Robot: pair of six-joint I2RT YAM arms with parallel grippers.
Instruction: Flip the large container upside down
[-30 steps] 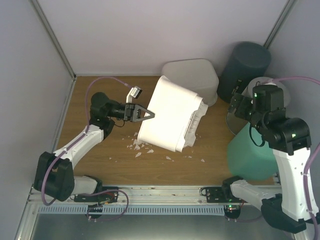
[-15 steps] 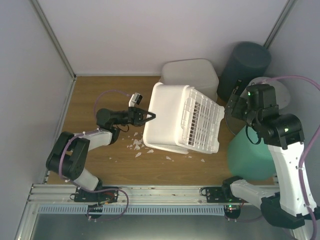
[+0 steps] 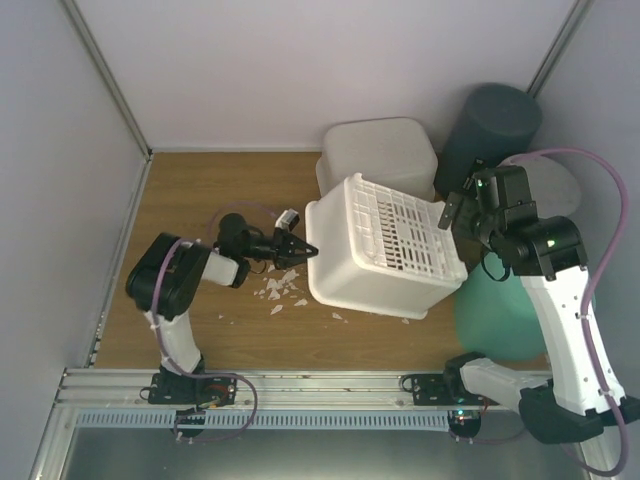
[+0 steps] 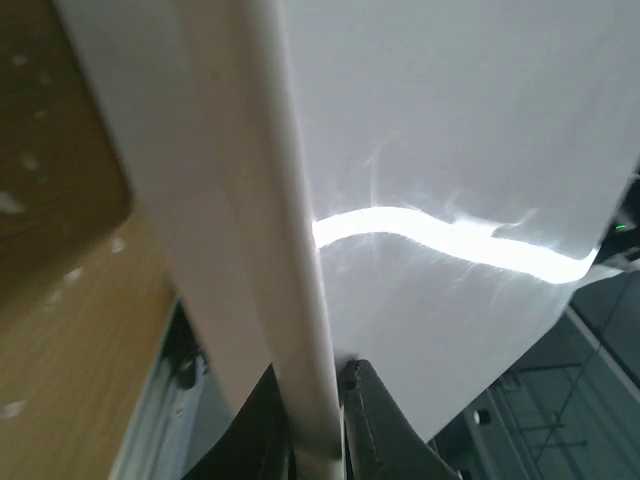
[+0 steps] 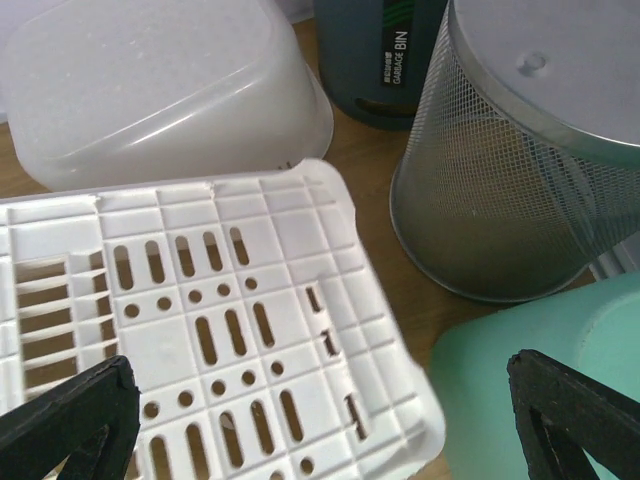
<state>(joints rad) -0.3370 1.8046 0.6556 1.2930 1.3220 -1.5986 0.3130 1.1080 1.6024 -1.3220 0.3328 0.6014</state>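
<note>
The large white container [image 3: 385,255] rests on the table with its slotted bottom facing up, tilted slightly. My left gripper [image 3: 308,250] lies low at its left side, shut on the container's rim [image 4: 300,330], one finger on each side of the wall in the left wrist view [image 4: 318,420]. My right gripper [image 3: 455,210] is open and empty, hovering over the container's right end. The right wrist view looks down on the slotted bottom [image 5: 200,330] between its spread fingertips [image 5: 70,410].
A translucent white tub [image 3: 378,150] stands right behind the container. A dark grey garbage bin [image 3: 490,135], a wire mesh bin [image 5: 530,170] and a green container [image 3: 500,310] crowd the right side. White chips [image 3: 280,290] litter the wood by the left gripper.
The container has rolled from standing on its side to bottom up. My left arm has dropped low and swung with the rim. My right gripper has moved left over the container.
</note>
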